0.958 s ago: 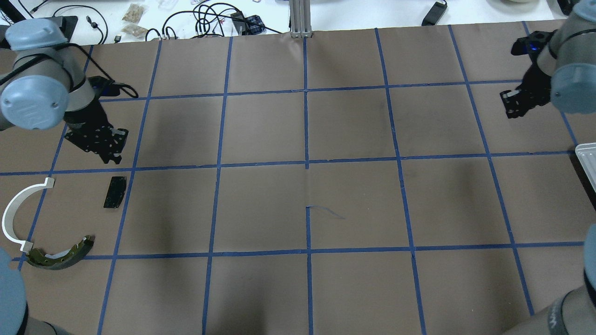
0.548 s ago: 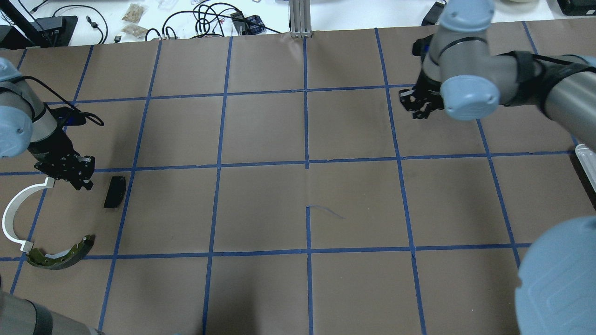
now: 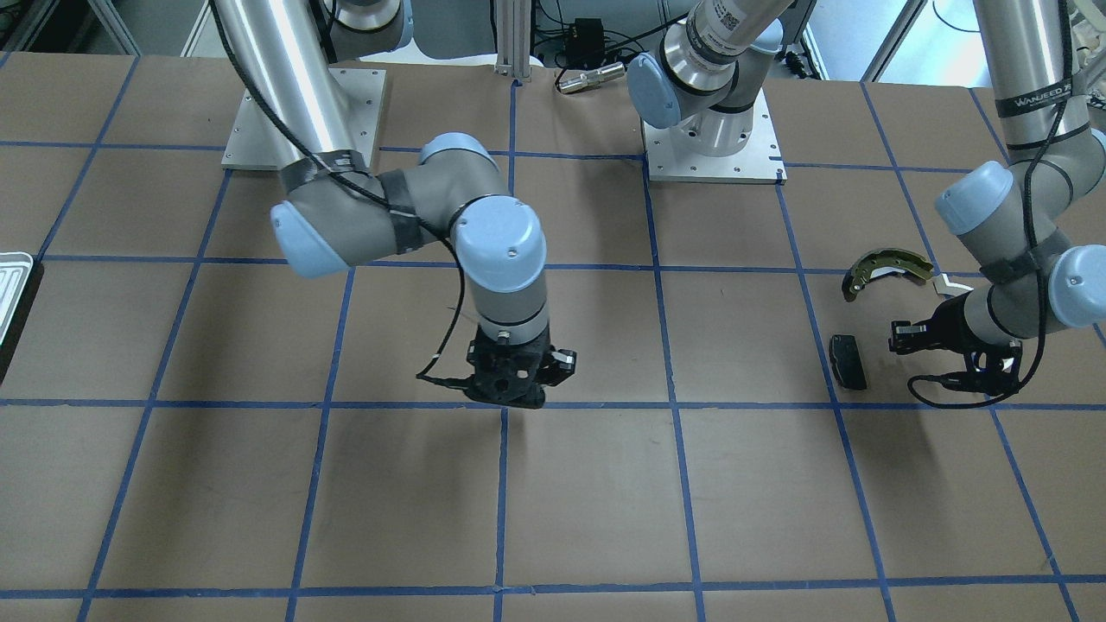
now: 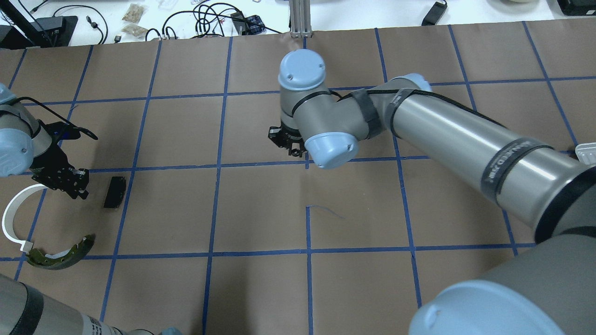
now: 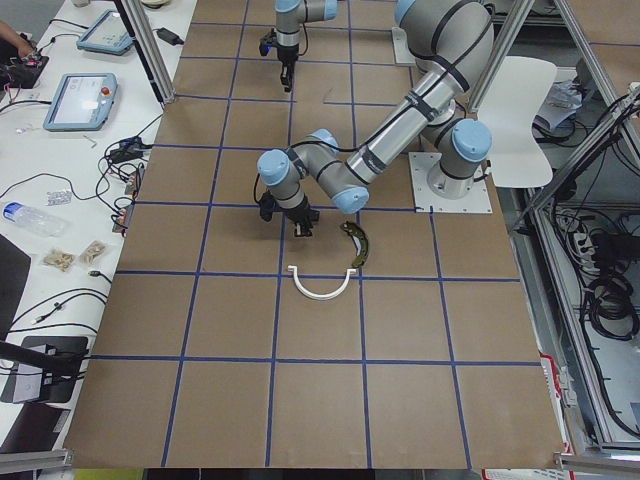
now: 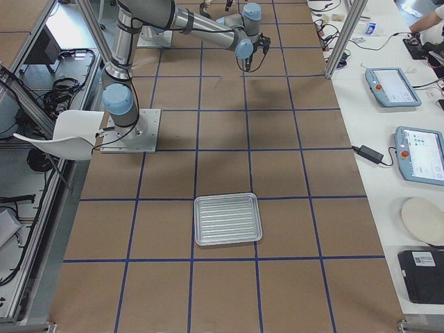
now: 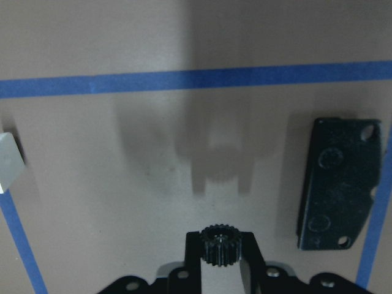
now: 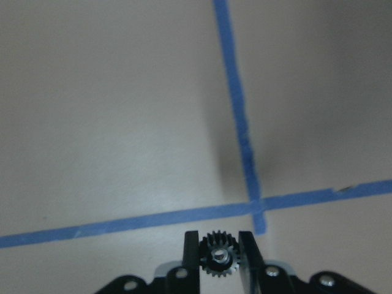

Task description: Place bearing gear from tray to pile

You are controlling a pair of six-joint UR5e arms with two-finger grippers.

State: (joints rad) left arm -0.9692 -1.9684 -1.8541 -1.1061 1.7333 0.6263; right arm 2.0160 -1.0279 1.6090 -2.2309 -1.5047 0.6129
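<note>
My left gripper [image 4: 65, 179] is shut on a small black bearing gear [image 7: 220, 243]. It hangs low over the pile, between the white plastic arc [image 4: 11, 218] and the black brake pad [image 4: 114, 191], which also shows in the left wrist view [image 7: 340, 184]. The brass-and-black brake shoe [image 4: 60, 253] lies nearer the robot. My right gripper [image 4: 288, 139] is shut on a second black gear [image 8: 219, 257], above a blue tape crossing at mid-table. The ribbed silver tray [image 6: 227, 219] lies at the robot's far right with nothing on it.
Brown paper with a blue tape grid covers the table [image 4: 260, 209]. My right arm's long forearm [image 4: 465, 139] stretches across the right half. Cables and small bags [image 4: 205, 21] lie beyond the far edge.
My right arm has swung from the far right edge to mid-table with its gear. My left gripper has dropped toward the pile, between the arc and the pad.
</note>
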